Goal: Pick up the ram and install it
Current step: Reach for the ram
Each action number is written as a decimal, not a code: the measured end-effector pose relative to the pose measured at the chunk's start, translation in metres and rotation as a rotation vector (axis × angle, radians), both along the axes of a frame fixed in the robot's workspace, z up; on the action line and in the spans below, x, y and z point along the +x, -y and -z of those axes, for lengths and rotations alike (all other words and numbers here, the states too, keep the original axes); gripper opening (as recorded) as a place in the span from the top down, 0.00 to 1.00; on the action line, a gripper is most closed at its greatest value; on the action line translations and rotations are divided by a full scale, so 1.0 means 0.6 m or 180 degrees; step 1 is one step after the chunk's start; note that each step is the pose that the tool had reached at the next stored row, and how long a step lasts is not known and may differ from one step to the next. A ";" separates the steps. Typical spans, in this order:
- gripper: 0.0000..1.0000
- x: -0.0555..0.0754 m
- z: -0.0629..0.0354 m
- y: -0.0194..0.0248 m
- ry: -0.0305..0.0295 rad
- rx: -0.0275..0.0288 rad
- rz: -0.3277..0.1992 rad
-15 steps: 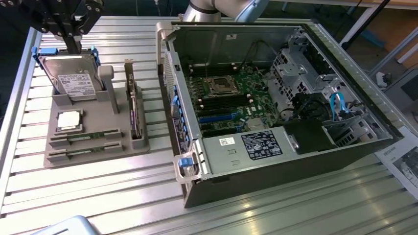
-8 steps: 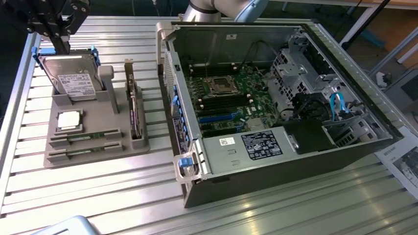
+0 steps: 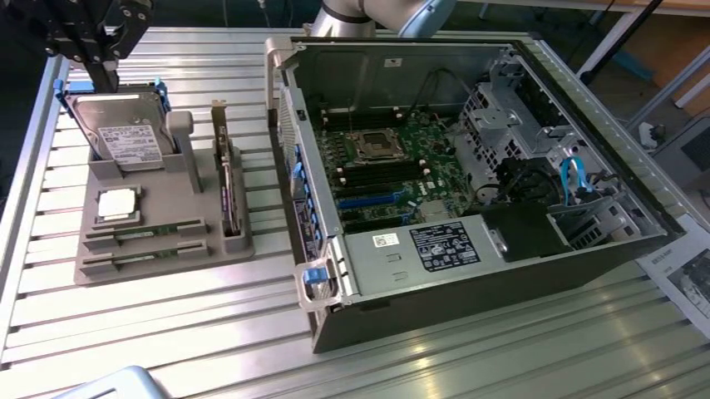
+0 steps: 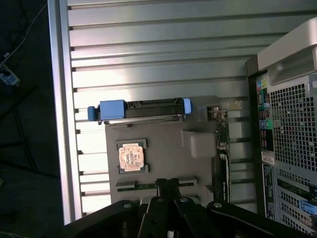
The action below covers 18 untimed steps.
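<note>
The pincer, pressed together, hangs at the upper left of the exterior view, above a hard drive standing in a grey tray. The ram, two green sticks, lies in slots at the tray's lower end. An open computer case sits beside it on the tabletop.

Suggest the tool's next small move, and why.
Probably open the tool: it looks shut and empty above the gray holder, while the ram sits in its slot there, ungrasped. A shut tool could not straddle the stick.
</note>
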<state>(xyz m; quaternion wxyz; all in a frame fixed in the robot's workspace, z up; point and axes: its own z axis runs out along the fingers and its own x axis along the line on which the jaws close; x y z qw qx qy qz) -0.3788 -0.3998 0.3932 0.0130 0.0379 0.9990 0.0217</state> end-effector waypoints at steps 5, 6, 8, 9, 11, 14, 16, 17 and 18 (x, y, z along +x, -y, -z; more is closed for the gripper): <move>0.90 0.000 0.000 0.0115 0.0000 0.0000 0.0000; 0.90 -0.001 0.000 0.0144 0.0000 0.0000 0.0000; 0.90 -0.001 0.000 0.0212 0.0000 0.0000 0.0000; 0.90 -0.001 0.000 0.0240 0.0000 0.0000 0.0000; 0.90 -0.002 0.000 0.0324 0.0000 0.0000 0.0000; 0.90 -0.003 0.000 0.0434 0.0000 0.0000 0.0000; 0.90 -0.004 0.000 0.0536 0.0000 0.0000 0.0000; 0.90 -0.004 0.000 0.0584 0.0000 0.0000 0.0000; 0.90 -0.005 0.000 0.0608 0.0000 0.0000 0.0000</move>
